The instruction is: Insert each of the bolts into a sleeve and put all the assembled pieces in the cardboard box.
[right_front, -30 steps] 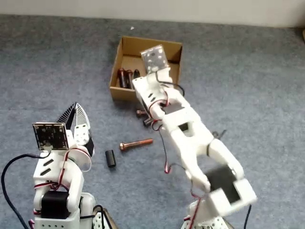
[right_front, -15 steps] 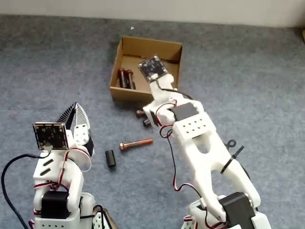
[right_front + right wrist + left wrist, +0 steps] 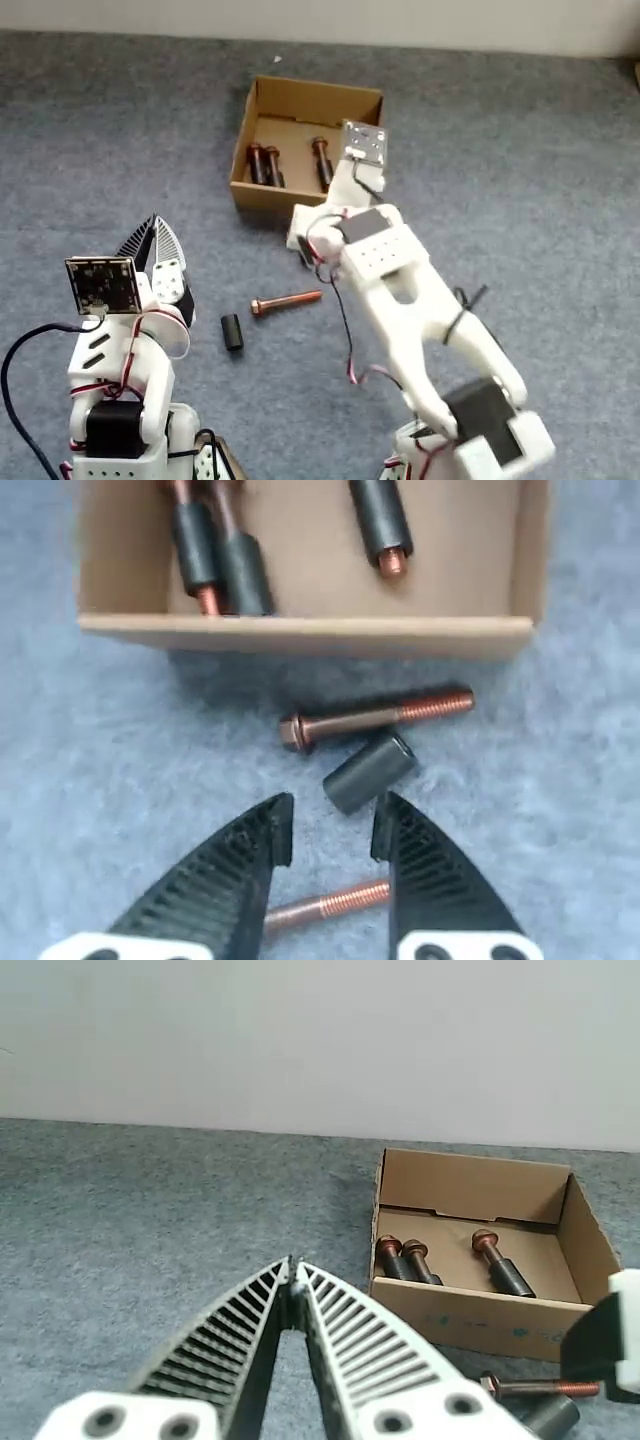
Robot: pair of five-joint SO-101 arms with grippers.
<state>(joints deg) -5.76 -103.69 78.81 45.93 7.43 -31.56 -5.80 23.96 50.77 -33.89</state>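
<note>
While my right jaws hang released, a loose sleeve (image 3: 368, 772) and bolt (image 3: 375, 715) lie just ahead of them; beyond, box (image 3: 300, 637) holds three assembled pieces (image 3: 380, 525). Left jaws clenched, empty.

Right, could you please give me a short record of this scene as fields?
Cardboard box: three assembled pieces inside
Loose bolts: one bolt by the box front, second bolt farther out
Loose sleeves: one sleeve beside the first bolt, second sleeve by the other
Left gripper: shut, empty
Right gripper: open, empty, near the first sleeve
</note>
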